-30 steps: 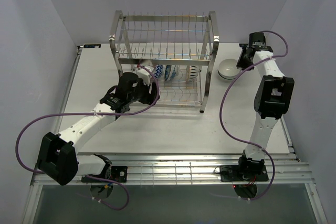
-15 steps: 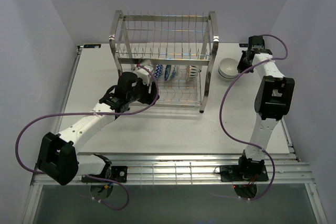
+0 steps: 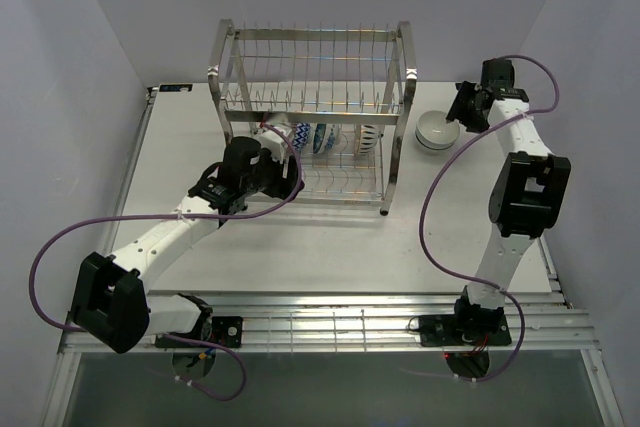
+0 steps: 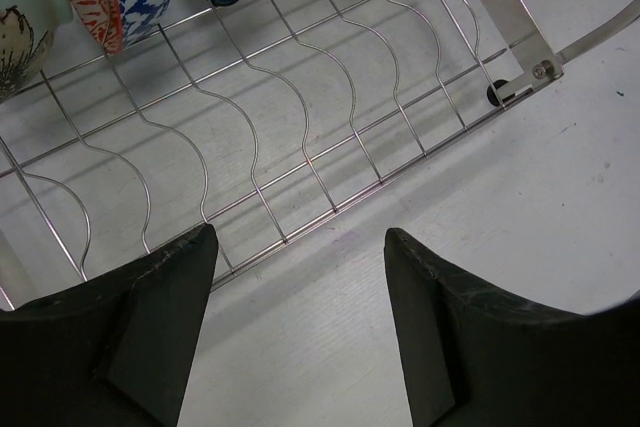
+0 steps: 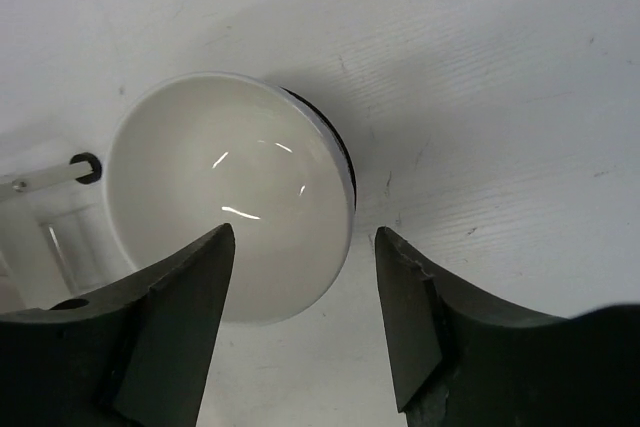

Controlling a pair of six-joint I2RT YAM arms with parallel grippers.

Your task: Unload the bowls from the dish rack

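Seen from above, the tall steel-wire dish rack [image 3: 315, 67] stands far back on the white table [image 3: 330, 247], with blue-and-white patterned bowls [image 3: 322, 137] in its lower tier. A plain white round bowl [image 3: 437, 131] sits in another bowl on the table to its right, beside the right gripper [image 3: 462, 112]. In the left wrist view, the left gripper [image 4: 300, 247] gapes wide and empty at the rack's near edge. In the right wrist view, black fingers [image 5: 170, 317] are spread wide over the white bowl, holding nothing.

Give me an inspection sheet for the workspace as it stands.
Surface: white table, a few small marks.
Job's things: dish rack upright, far-centre; patterned bowls on edge in its lower tier; white bowl upright in another bowl on table right of rack.
Clutter: nothing seen.
Grippers: left gripper open, empty, at rack's front edge; right gripper open over white bowl's rim.
Cables: purple cables loop loosely along both arms.
Surroundings: plain pale walls on three sides.
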